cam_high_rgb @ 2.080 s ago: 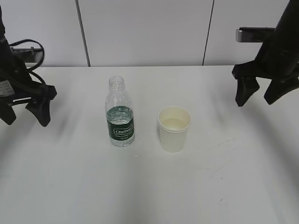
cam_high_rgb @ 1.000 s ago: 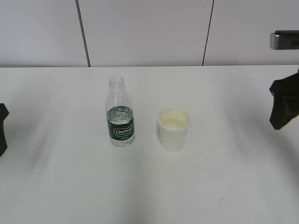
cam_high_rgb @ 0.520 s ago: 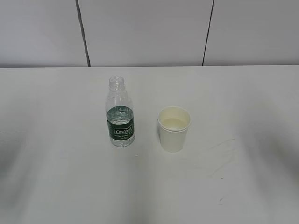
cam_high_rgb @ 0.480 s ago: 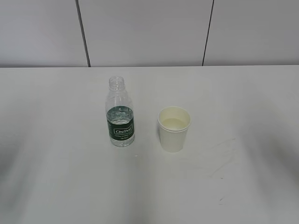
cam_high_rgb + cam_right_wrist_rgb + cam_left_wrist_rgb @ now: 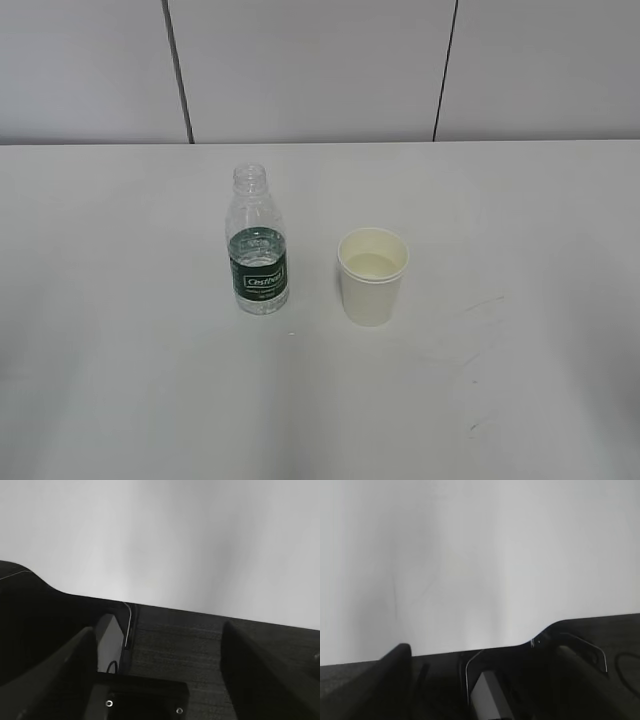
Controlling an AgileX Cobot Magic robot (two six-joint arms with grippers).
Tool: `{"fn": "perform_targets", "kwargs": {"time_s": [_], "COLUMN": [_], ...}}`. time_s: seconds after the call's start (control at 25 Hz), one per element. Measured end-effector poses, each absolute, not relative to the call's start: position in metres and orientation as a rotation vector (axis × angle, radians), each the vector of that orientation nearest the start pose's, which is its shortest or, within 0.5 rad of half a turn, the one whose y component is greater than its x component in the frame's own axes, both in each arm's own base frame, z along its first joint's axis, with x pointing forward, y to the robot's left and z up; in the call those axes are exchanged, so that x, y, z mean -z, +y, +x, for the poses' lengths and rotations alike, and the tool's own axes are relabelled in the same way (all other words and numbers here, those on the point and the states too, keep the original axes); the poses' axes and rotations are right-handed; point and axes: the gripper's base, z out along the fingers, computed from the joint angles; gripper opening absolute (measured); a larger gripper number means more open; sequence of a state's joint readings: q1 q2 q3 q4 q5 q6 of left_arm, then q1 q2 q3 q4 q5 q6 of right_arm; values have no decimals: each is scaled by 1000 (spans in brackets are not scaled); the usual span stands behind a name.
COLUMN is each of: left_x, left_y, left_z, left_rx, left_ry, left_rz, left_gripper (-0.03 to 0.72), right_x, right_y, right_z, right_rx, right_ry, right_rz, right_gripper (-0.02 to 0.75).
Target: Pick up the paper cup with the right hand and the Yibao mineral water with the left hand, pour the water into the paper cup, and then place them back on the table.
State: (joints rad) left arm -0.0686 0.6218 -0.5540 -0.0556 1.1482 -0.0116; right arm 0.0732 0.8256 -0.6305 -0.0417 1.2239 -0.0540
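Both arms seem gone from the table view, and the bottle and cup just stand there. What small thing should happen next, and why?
Probably nothing beyond resting the arms. The paper cup stands upright on the table with liquid in it, the Yibao mineral water stands beside it, apart, and both wrist views show open fingers holding nothing, so the job looks finished.

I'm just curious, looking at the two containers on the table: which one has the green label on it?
The Yibao mineral water, the taller clear bottle standing uncapped on the left. The paper cup beside it is shorter, plain cream-white and bears no label.
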Motion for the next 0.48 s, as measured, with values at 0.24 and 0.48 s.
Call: {"fn": "perform_targets", "kwargs": {"time_s": [0.24, 0.48], "left_x": [-271, -275], "left_y": [-8, -6], "left_z": [56, 30], "left_rx": [101, 104], "left_ry": [2507, 2327], "left_rz": [62, 62], "left_gripper": [522, 522], "right_x": [-254, -265], "right_y": [-2, -4], "right_z": [75, 48], "right_rx": [116, 113], "right_ry": [2787, 2589], "right_rz": [-199, -175], "right_gripper": [594, 594]}}
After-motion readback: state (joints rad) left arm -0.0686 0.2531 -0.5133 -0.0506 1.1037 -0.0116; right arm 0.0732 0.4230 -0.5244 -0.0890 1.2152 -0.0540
